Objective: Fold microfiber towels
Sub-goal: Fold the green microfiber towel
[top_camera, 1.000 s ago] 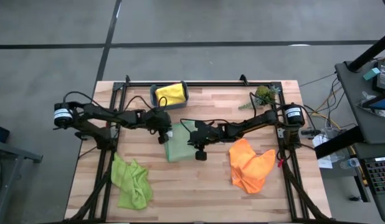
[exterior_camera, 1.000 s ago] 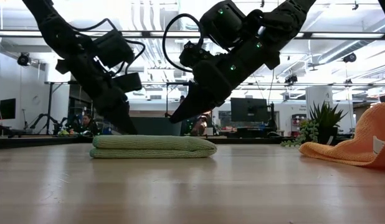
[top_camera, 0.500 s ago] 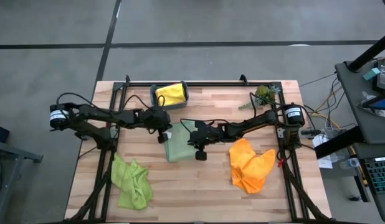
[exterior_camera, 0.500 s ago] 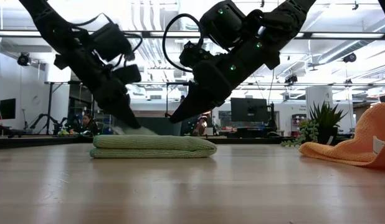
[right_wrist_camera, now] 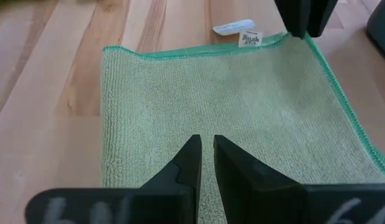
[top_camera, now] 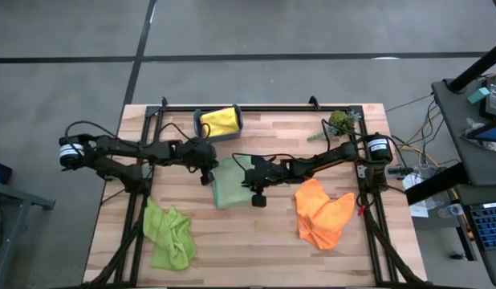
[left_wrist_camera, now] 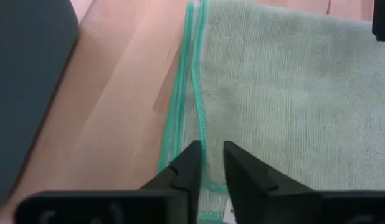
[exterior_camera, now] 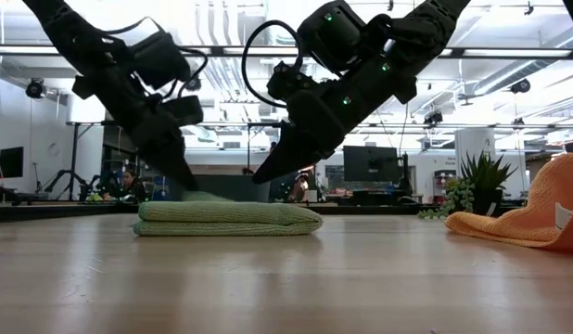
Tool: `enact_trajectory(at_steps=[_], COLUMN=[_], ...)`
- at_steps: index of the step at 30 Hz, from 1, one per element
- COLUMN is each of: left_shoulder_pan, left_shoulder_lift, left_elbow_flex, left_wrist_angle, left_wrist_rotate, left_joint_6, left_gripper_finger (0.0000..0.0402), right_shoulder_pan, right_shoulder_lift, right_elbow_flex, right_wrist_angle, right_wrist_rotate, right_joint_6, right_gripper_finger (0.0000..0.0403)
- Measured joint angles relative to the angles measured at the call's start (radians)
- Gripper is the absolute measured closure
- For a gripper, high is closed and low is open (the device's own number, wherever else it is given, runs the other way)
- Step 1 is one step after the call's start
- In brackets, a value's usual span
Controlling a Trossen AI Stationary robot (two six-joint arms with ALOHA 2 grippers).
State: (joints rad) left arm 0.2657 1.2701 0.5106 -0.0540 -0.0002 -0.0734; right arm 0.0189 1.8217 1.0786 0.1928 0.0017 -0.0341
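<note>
In the middle of the tabletop (top_camera: 256,241), the left tool (left_wrist_camera: 209,163) sits at the sage green towel's (top_camera: 228,185) corner, fingers nearly together, holding it. The right tool (right_wrist_camera: 206,155) hovers above, also narrow. Next probably comes moving that edge for another fold.

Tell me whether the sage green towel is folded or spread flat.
Folded. The sage green towel lies as a doubled stack with a rounded fold at one end in the low view, and two teal hems run stacked along its edge in the left wrist view.
</note>
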Motion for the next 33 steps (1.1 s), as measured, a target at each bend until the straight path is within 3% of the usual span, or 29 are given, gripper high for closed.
enact_trajectory(at_steps=[8,15,22,33], left_shoulder_pan=[0.0,-0.002,0.003,0.002], left_shoulder_lift=[0.005,0.035,0.057,0.085], left_elbow_flex=[-0.008,-0.009,-0.016,-0.016], left_wrist_angle=[-0.015,-0.005,-0.012,-0.006], left_wrist_rotate=[-0.009,-0.015,-0.138,0.023], left_joint_6=[0.017,0.027,-0.052,-0.02], left_gripper_finger=[0.0275,0.0285,0.0288,0.0288], right_shoulder_pan=[0.0,0.0,0.0,0.0], right_shoulder_lift=[0.0,0.0,0.0,0.0], right_elbow_flex=[0.0,0.0,0.0,0.0], right_wrist_angle=[0.0,0.0,0.0,0.0], right_wrist_rotate=[0.0,0.0,0.0,0.0], right_joint_6=[0.006,0.006,0.005,0.004], right_gripper_finger=[0.0369,0.0369,0.0369,0.0369])
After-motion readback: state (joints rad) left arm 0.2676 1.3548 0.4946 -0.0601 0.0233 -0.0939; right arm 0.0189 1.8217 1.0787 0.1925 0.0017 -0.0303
